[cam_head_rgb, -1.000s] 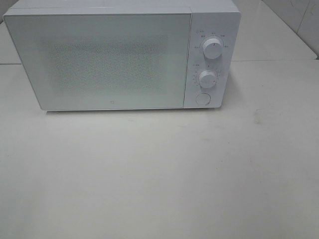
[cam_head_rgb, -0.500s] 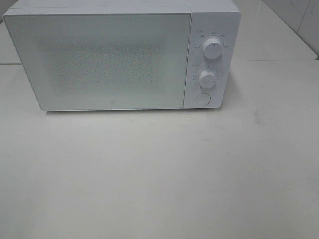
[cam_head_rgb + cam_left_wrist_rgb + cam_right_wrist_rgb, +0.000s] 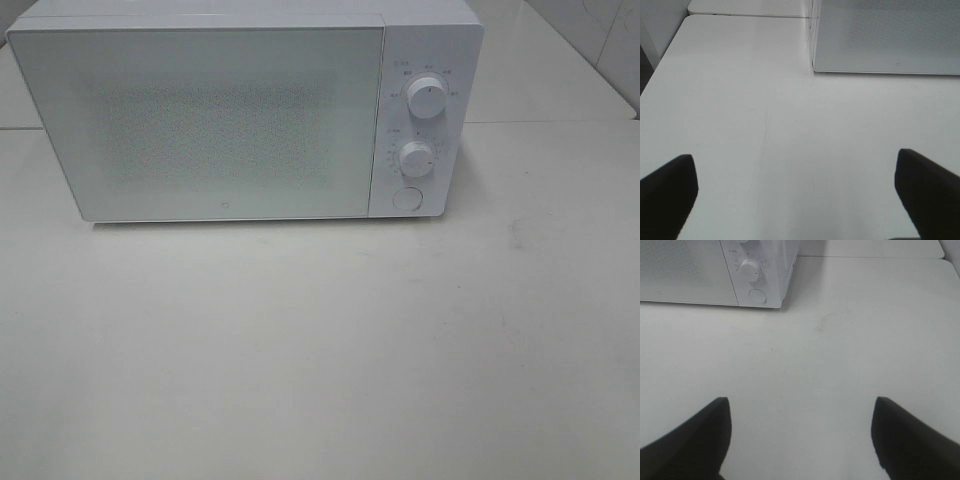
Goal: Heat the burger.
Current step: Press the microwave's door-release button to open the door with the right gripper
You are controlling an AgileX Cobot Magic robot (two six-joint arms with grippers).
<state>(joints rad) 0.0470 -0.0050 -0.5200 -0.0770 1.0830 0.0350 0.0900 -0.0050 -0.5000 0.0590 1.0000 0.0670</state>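
Two spread and empty, left tool [image 3: 794, 153] and right tool [image 3: 800, 398]; I see no burger.
Closed microwave [image 3: 200, 120] ahead of both; a burger is likely soft, so I'd pinch low, gently.

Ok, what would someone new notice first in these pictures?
A boxy white microwave oven stands at the back of the pale tabletop, its frosted door shut. In the wrist views, the dark left tool and right tool hang open above the table, holding nothing.

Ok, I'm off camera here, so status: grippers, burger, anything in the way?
Left gripper open, empty, over table. Right gripper open, empty. Burger not in sight in any view. Microwave door shut, inside not visible; nothing seen in front of it.
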